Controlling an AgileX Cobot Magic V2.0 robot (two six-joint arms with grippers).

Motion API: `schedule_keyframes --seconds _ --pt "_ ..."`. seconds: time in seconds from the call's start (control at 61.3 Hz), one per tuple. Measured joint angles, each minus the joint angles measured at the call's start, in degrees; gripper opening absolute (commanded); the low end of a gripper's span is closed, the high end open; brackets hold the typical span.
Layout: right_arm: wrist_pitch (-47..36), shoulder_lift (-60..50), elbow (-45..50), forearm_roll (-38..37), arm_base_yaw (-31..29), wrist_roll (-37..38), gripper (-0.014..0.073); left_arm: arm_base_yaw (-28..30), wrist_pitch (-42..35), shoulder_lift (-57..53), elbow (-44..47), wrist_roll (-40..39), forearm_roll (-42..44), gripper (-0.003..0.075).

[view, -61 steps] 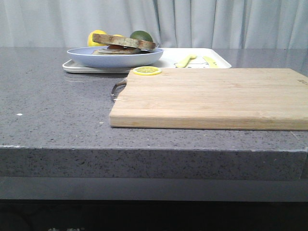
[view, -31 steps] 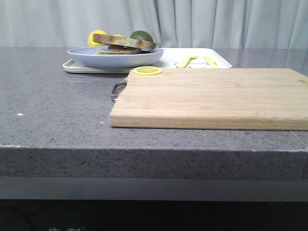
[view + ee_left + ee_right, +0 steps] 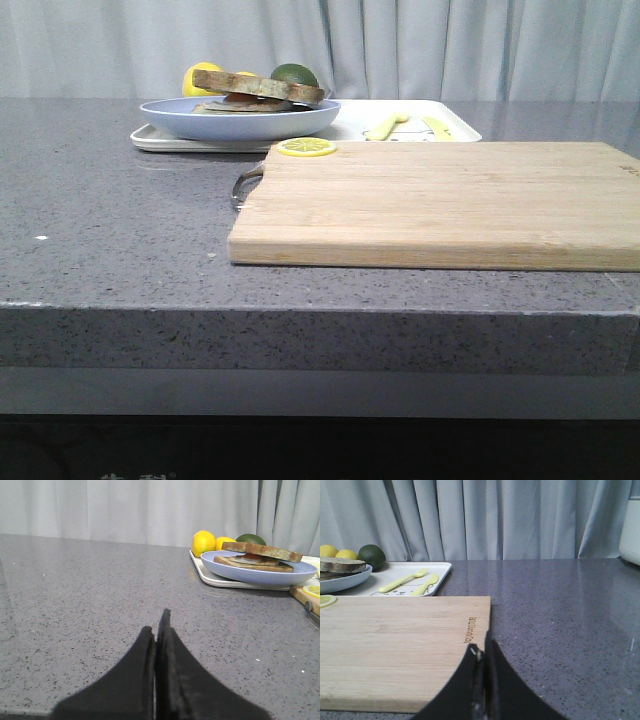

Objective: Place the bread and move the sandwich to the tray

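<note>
Backdrop: pale grey curtain behind a speckled grey stone counter (image 3: 120, 220).
Tray (image 3: 440, 118): white, low-rimmed, at the far side of the counter; it carries the blue plate and yellow cutlery (image 3: 410, 581).
Plate (image 3: 240, 122): light blue, shallow, resting on the tray's left part.
Sandwich (image 3: 257, 557): on the plate, bread top slice (image 3: 258, 86) tilted over the filling.
Cutting board (image 3: 450, 200): light wood, bare but for a lemon slice (image 3: 306, 148) at its far left corner.
Fruit: lemons (image 3: 204, 542) and a green fruit (image 3: 372, 556) behind the plate.
Left gripper (image 3: 159, 625): fingers pressed together, empty, low over bare counter.
Right gripper (image 3: 482, 652): fingers pressed together, empty, at the board's near right corner.
Handling, judged: bread light, soft, crumbly; stack slides easily; hold the stiff plate rim, kept level.
</note>
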Motion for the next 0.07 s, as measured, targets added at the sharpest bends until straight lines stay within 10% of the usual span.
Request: schedule_keyframes --seconds 0.065 --pt "0.00 0.00 0.00 0.00 0.00 0.00 -0.0067 0.00 0.00 0.00 0.00 0.00 0.00 -0.0018"
